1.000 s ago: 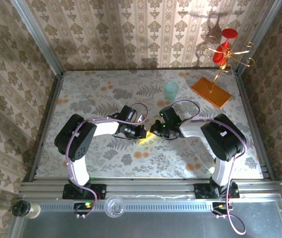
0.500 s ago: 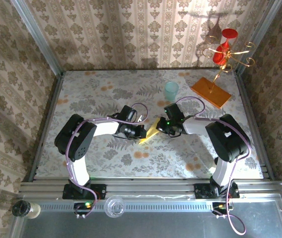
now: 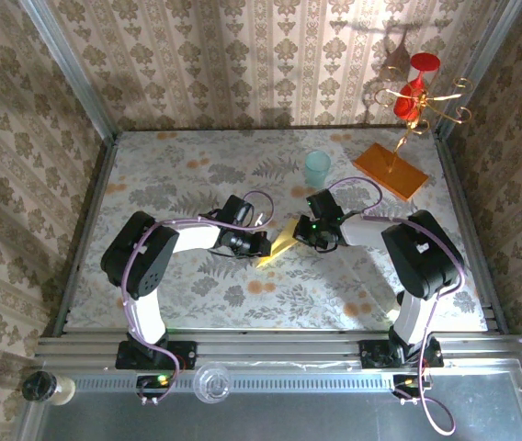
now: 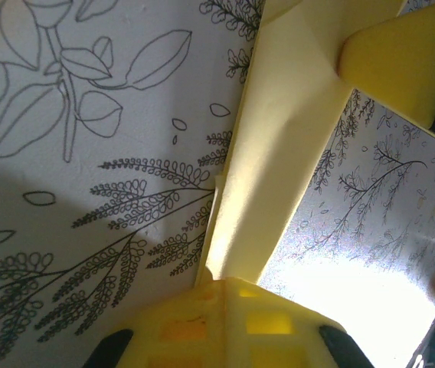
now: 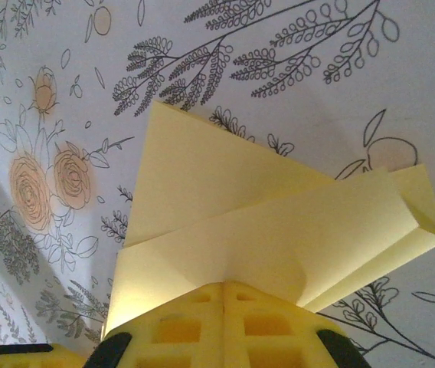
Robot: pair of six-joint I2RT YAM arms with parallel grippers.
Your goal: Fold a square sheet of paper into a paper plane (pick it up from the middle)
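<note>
Yellow and partly folded, the sheet of paper (image 3: 282, 243) is found near the middle of the floral table (image 3: 178, 175), stretched between the two arms. One end is pressed down by the left gripper (image 4: 225, 285), its jaws pressed together on top of the paper; the opposite end is pressed down likewise by the right gripper (image 5: 224, 288). A teal cup (image 3: 317, 169) is seen farther back, well apart.

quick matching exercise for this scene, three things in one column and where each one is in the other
Things:
1. folded yellow paper sheet
2. pale teal cup
3. orange rectangular slab

Places:
A. far right corner of the table
B. mid-table, pressed down by the left hand and right hand
C. far side, upright, just left of the slab

Pairs: 1-B, 2-C, 3-A
</note>
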